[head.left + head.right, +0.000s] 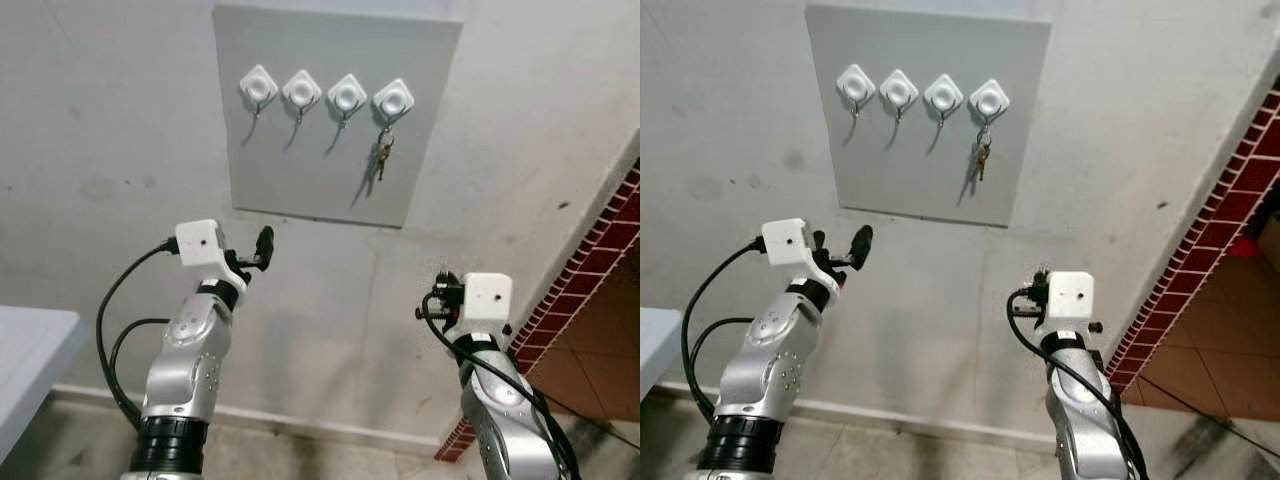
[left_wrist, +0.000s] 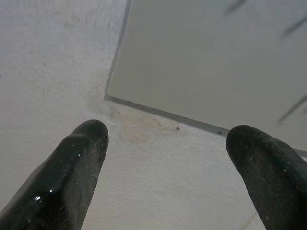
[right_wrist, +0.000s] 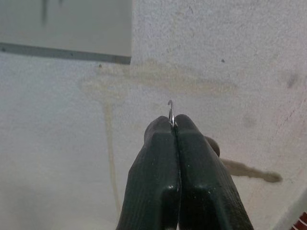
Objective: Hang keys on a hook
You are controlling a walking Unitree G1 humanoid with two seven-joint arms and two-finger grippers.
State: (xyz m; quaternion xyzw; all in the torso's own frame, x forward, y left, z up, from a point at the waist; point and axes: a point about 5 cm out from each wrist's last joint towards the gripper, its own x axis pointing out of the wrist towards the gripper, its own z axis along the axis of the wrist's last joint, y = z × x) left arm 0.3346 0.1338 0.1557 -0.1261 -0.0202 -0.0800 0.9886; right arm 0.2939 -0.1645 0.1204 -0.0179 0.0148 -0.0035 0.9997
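Metal keys [image 1: 381, 158] hang from the rightmost of four white hooks [image 1: 394, 99]; we see them dangling against the grey panel [image 1: 330, 180] fixed to the far wall [image 1: 100, 150]. The three hooks to the left carry nothing. In the right wrist view a second item appears: a thin wire ring [image 3: 170, 112] protrudes from between the black fingers [image 3: 158, 167], and a key blade [image 3: 249, 171] projects sideways from behind them. We therefore read the right end effector [image 3: 175, 127] as pressed together, pinching this ring, low and to the right of the panel, well below the hooks. The left end effector [image 2: 168, 139] is spread wide, holding nothing, its tips directed at the panel's lower left corner, near the wall. At far right a red brick edge [image 1: 600, 260] borders a tiled floor [image 1: 600, 370]. At near left we note the corner of a pale bench [image 1: 25, 350].
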